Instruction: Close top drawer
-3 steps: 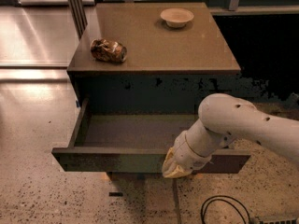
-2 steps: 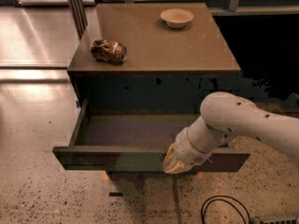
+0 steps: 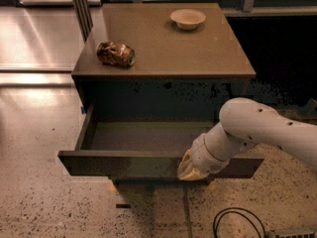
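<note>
Dark-brown and scuffed, top drawer (image 3: 124,163) pulled well out across lower centre of frame, grey-brown floor showing. Nudged slightly inward since a second ago (front panel a touch nearer the cabinet), so closing under way but mostly undone. Tool (image 3: 190,168) against the panel's outer face, right of centre; shut, nothing visibly held. Straight run back under the worktop (image 3: 163,48) edge; cable (image 3: 237,209) on floor at lower right, apart from the drawer.
</note>
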Robot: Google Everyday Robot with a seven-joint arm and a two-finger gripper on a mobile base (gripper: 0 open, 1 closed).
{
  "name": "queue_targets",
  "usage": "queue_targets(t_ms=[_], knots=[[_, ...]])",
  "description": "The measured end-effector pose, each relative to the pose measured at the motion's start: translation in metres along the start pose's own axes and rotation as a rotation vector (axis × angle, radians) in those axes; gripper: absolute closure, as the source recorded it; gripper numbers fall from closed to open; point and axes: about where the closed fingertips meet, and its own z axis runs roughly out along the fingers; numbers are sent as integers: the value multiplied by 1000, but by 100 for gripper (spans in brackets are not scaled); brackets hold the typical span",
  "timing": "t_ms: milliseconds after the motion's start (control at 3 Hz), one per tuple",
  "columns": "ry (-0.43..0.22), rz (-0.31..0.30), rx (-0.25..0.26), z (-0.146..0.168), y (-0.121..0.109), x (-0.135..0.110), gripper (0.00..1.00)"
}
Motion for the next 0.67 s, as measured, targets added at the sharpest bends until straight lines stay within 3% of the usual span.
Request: queue_targets(t_ms=[667], knots=[[14,-19,-4,1,-1,-7,100]])
